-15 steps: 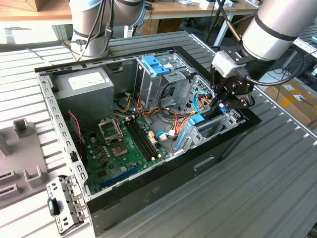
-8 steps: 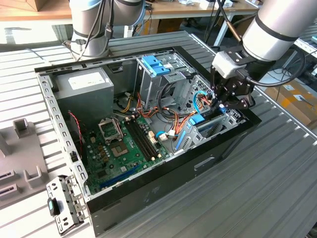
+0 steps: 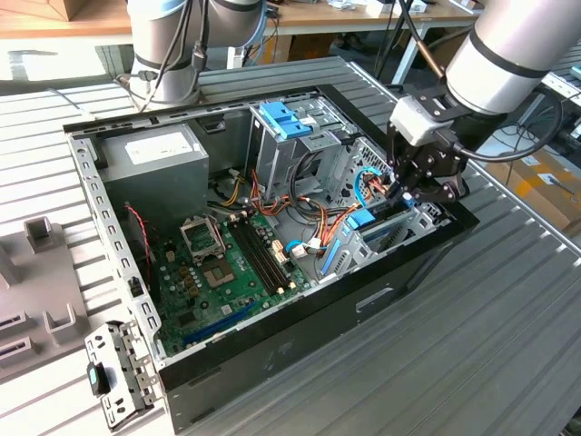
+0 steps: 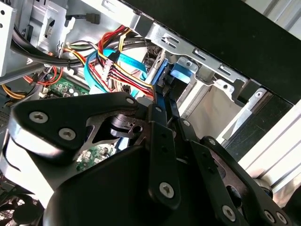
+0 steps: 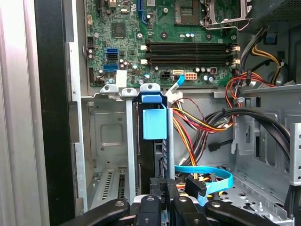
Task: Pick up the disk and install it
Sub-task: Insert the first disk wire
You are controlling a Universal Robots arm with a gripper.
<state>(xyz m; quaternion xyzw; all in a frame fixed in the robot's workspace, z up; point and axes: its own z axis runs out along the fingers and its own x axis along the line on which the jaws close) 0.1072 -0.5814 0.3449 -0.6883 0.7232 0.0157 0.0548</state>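
Observation:
The disk (image 3: 361,222), a dark drive with bright blue rails, stands on edge in the metal drive bay (image 3: 399,227) at the open computer case's corner, on the exterior view's right. In the first wrist view the disk (image 5: 154,125) sits between two bay walls, its blue tab toward the motherboard. My gripper (image 3: 406,193) reaches down into the case over the bay. In both wrist views its black fingers (image 4: 160,136) are shut on the disk's thin edge (image 4: 161,94), and my gripper (image 5: 162,190) hides the part it clamps.
Red, yellow and orange wire bundles (image 5: 197,127) and a flat blue cable (image 5: 207,174) lie right beside the bay. The motherboard (image 3: 227,272), grey power supply (image 3: 154,159) and paler blue tray (image 3: 286,118) fill the case. A loose metal bracket (image 3: 113,377) lies on the table.

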